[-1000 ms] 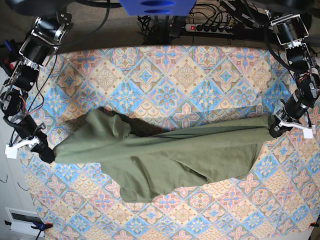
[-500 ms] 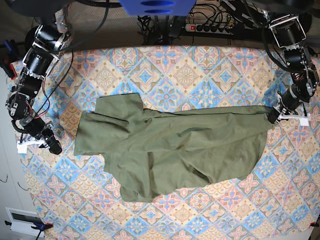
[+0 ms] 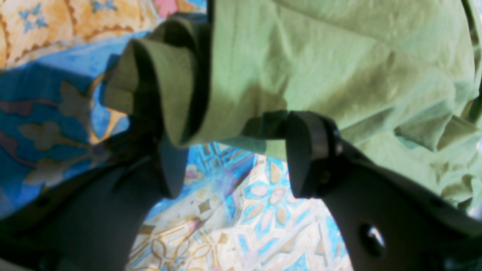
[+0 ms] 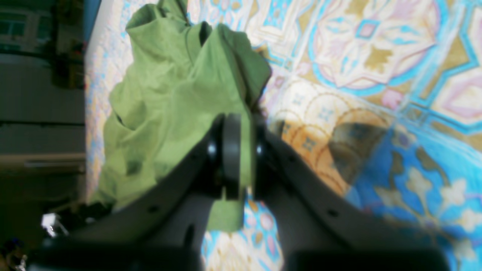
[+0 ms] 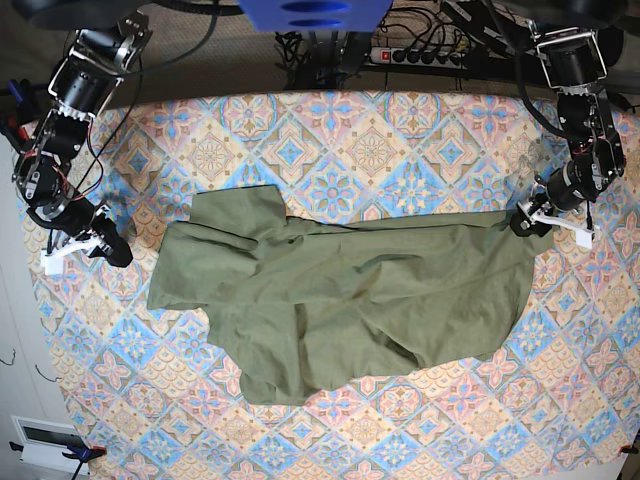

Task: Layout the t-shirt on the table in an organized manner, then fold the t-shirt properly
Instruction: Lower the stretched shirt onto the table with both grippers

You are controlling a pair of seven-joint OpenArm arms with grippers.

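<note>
The olive-green t-shirt (image 5: 350,300) lies spread and wrinkled across the middle of the table (image 5: 370,150), with a sleeve bunched at its upper left. My left gripper (image 5: 525,222) sits at the shirt's right corner. In the left wrist view it (image 3: 237,165) is open, and a rolled hem of the shirt (image 3: 320,56) drapes over one fingertip (image 3: 173,177). In the right wrist view my right gripper (image 4: 243,150) has its jaws nearly together with nothing between them. In the base view that gripper (image 5: 115,252) stands left of the shirt with bare tablecloth between.
A power strip (image 5: 420,55) and cables lie behind the table's far edge. The right arm hangs close to the table's left edge, the left arm near its right edge. Patterned cloth (image 3: 244,233) shows under the left jaws.
The shirt, stretched taut between both grippers a second ago, now lies slack and wider. The left jaws have opened. The right arm has moved toward the far side, away from the shirt's left edge.
</note>
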